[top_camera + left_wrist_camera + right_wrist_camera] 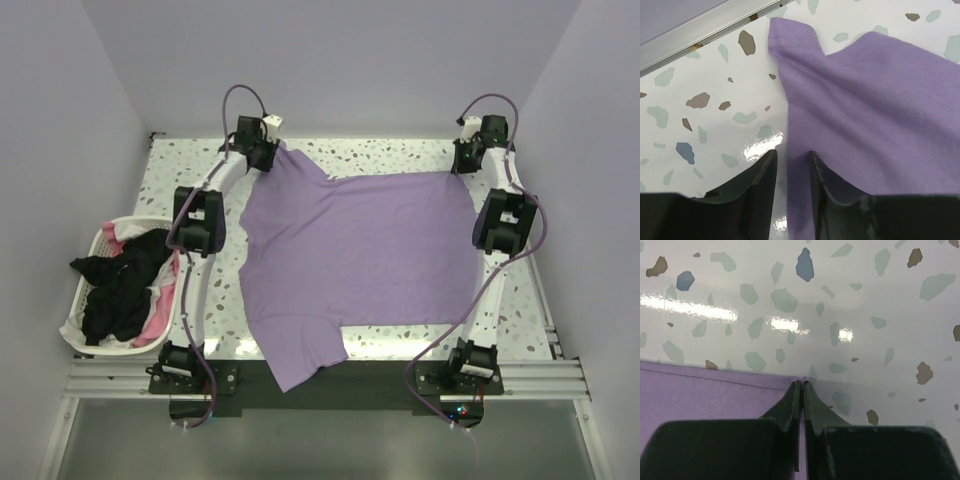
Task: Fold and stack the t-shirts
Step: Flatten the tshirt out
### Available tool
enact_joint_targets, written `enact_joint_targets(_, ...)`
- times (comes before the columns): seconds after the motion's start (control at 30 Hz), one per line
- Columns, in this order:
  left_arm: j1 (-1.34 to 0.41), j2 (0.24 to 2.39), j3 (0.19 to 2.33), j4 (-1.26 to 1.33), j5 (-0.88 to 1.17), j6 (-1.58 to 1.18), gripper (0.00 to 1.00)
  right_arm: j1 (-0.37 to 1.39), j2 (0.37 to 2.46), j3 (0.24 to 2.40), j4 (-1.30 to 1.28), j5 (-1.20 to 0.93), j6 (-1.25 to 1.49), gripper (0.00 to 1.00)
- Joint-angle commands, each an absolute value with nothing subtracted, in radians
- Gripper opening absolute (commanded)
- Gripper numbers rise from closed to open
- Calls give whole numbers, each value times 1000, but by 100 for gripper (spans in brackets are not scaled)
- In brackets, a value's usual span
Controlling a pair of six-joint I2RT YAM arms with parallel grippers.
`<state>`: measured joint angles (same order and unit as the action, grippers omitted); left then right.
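The purple shirt [360, 250] lies spread flat over the middle of the speckled table [400, 155], with one sleeve drooping over the near edge between the two arm bases. Both arms reach to the far side of the table, one to each far corner of the cloth. The left gripper [791, 167] sits low at the far left corner, where the shirt is drawn out to a point. Its fingers [762, 180] stand a little apart, and the edge of the cloth runs up through the gap, lying against the right finger, with a strip of bare table showing beside the left one. The right gripper [801, 390] is at the far right corner, its fingers [790, 405] pressed together with their tips right on the stitched hem where the cloth ends. Whether any cloth is caught between them cannot be told. At the left edge of the table, well apart from both grippers, a white basket [72, 332] holds a heap of black, pink and white cloth [125, 285].
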<state>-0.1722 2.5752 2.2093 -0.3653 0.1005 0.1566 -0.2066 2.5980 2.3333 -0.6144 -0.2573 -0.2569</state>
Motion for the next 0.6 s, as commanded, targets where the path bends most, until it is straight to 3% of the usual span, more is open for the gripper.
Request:
enact_joint_targets(0.0,-179,2611,2256,-410,118,183,35,-206,2573,2301,-683,-276,-273,0)
enact_joint_targets(0.07,-179,2612,2260,-416,130,187,28,-207,2568,2301,-684,-279,-272,0)
enact_joint_targets(0.2,-173,2589,2228,-385,156,176,0,-206,2548,2293,-683,-287,-273,0)
enact_joint_targets(0.57,-150,2315,1980,-115,204,160,0,-210,2413,2203,-617,-308,-276,0)
